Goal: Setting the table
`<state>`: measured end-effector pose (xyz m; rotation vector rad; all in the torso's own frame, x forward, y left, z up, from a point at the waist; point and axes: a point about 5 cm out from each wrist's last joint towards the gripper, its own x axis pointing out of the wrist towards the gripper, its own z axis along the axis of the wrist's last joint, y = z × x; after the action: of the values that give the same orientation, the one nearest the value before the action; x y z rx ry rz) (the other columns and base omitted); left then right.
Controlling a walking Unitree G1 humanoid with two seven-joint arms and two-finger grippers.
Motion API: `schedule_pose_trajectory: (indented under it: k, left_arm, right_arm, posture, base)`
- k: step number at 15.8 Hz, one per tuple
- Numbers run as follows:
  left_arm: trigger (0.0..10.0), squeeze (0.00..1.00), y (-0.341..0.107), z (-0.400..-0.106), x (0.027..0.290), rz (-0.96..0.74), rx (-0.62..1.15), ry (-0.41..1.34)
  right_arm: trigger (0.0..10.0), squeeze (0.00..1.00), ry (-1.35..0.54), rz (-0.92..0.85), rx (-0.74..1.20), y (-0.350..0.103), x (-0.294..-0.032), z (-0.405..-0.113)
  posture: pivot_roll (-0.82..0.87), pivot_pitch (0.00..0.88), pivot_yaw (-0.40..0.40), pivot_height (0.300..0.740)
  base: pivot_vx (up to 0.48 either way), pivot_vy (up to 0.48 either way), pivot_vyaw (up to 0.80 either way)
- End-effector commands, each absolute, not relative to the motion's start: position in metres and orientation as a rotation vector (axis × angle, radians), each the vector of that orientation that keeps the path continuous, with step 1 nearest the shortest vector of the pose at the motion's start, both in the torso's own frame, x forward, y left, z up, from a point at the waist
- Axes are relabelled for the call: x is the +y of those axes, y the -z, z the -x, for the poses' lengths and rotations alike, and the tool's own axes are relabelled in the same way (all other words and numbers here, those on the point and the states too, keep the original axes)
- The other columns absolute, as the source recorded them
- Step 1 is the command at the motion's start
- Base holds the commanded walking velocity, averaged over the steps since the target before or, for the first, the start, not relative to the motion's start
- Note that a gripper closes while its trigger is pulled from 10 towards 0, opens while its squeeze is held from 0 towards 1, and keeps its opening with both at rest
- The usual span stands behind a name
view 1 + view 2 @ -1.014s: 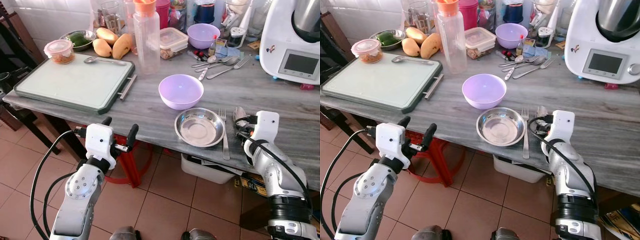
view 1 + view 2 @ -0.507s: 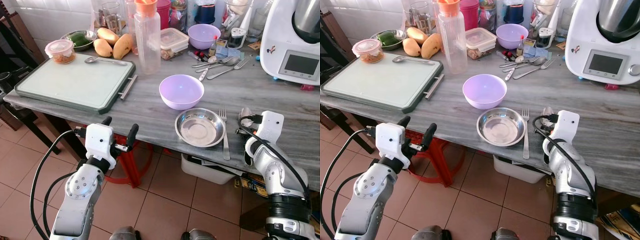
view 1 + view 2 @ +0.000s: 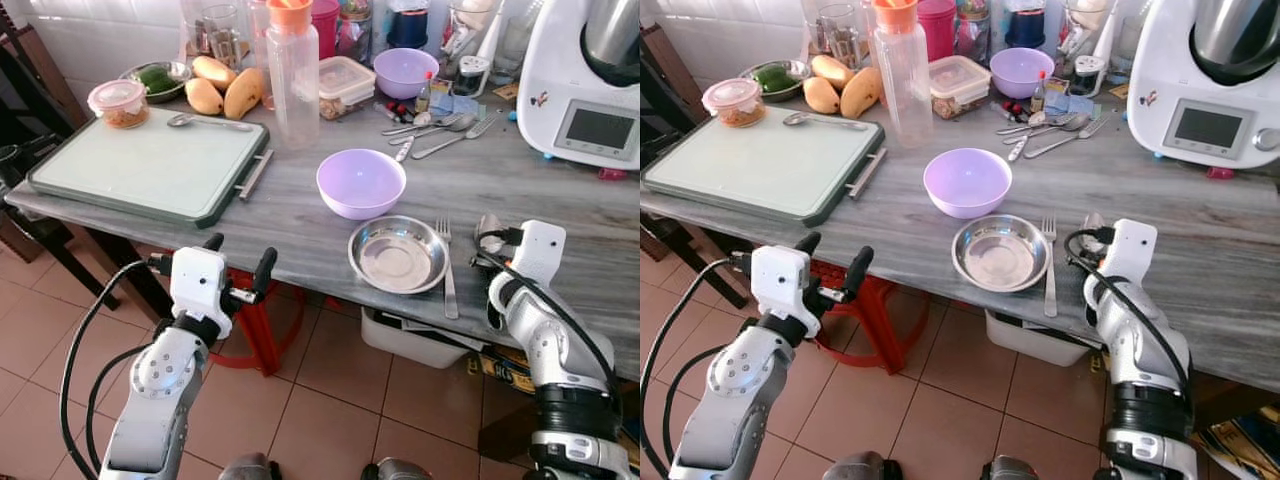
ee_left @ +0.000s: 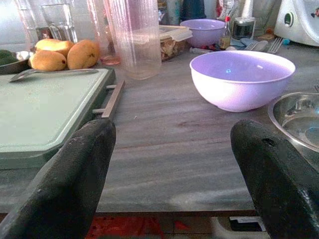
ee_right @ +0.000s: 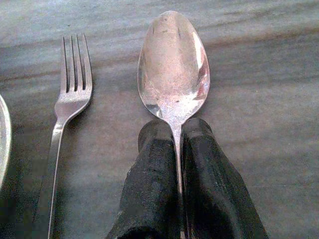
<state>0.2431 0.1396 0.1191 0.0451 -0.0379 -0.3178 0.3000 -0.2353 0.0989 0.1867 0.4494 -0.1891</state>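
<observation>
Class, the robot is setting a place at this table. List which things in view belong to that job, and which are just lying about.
Belonging to the job:
spoon, pinched in the right gripper
fork
steel plate
near purple bowl

Just lying about:
green tray
mangoes
clear bottle
loose cutlery
white kitchen machine

- Our left gripper (image 3: 240, 268) – white box housing, two long black fingers (image 4: 75, 184) with a coarse, grainy surface.
- Our left arm (image 3: 160, 390): silver segmented shell, round joint cover with small screws, looping black cables alongside.
- Our right gripper (image 5: 175, 149) – white housing, black fingers.
- Our right arm (image 3: 1135, 350): silver links, black ribbed band, black cable.
</observation>
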Motion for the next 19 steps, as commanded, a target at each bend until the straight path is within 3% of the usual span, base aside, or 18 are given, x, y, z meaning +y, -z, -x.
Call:
schedule_pose_trajectory:
  k: [1,2,3,4,5,6,19]
  left_arm:
    - [10.0,0.0,-0.118,-0.244,0.139,-0.056,-0.032,0.316]
    - [10.0,0.0,-0.118,-0.244,0.139,-0.056,-0.033,0.316]
    - [10.0,0.0,-0.118,-0.244,0.139,-0.056,-0.033,0.316]
    - [10.0,0.0,-0.118,-0.244,0.139,-0.055,-0.032,0.315]
    - [10.0,0.0,-0.118,-0.245,0.139,-0.055,-0.032,0.315]
    - [10.0,0.0,-0.118,-0.245,0.138,-0.054,-0.032,0.317]
    - [10.0,0.0,-0.119,-0.247,0.137,-0.053,-0.037,0.318]
  right_arm:
    - [0.1,0.0,0.193,-0.205,0.594,-0.07,-0.231,-0.288]
    - [2.0,0.0,0.19,-0.205,0.593,-0.07,-0.231,-0.288]
    - [3.3,0.0,0.191,-0.206,0.593,-0.07,-0.231,-0.288]
    - [8.4,0.0,0.19,-0.206,0.586,-0.07,-0.231,-0.288]
    - [9.6,0.25,0.186,-0.209,0.58,-0.072,-0.231,-0.288]
    - [10.0,1.0,0.182,-0.219,0.57,-0.073,-0.23,-0.289]
    - [10.0,1.0,0.172,-0.164,0.505,-0.088,-0.233,-0.292]
  posture:
    - [0.02,0.038,0.061,0.74]
    - [0.02,0.038,0.062,0.74]
    - [0.02,0.039,0.061,0.74]
    - [0.02,0.039,0.062,0.74]
    - [0.02,0.04,0.062,0.74]
    - [0.02,0.04,0.063,0.74]
    - [0.02,0.034,0.063,0.74]
  base:
    - [0.0,0.0,0.0]
    - [0.0,0.0,0.0]
    - [0.0,0.0,0.0]
    - [0.0,0.0,0.0]
    - [0.0,0.0,0.0]
    - [0.0,0.0,0.0]
    - [0.0,0.0,0.0]
